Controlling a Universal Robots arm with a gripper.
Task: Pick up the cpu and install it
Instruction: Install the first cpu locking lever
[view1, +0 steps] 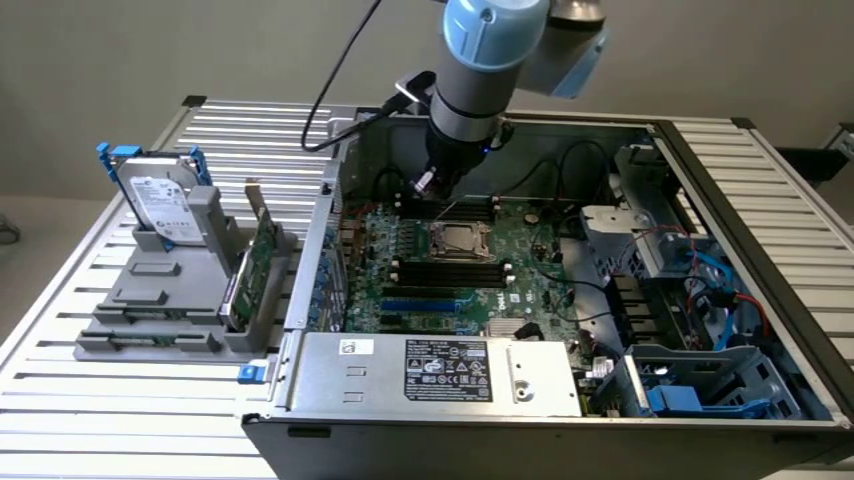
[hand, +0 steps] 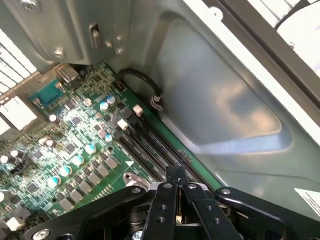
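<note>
The cpu appears as a small silvery-beige square lying flat inside the metal-framed socket at the middle of the green motherboard. My gripper hangs inside the open computer case, behind the socket and close to the case's back wall. In the wrist view its black fingers are pressed together with nothing between them, above the dark memory slots. The gripper touches neither the cpu nor the board.
A grey holder on the slatted table at the exterior view's left carries a silver hard drive in a blue bracket and an upright card. The case's power supply, drive cages and loose cables crowd the inside.
</note>
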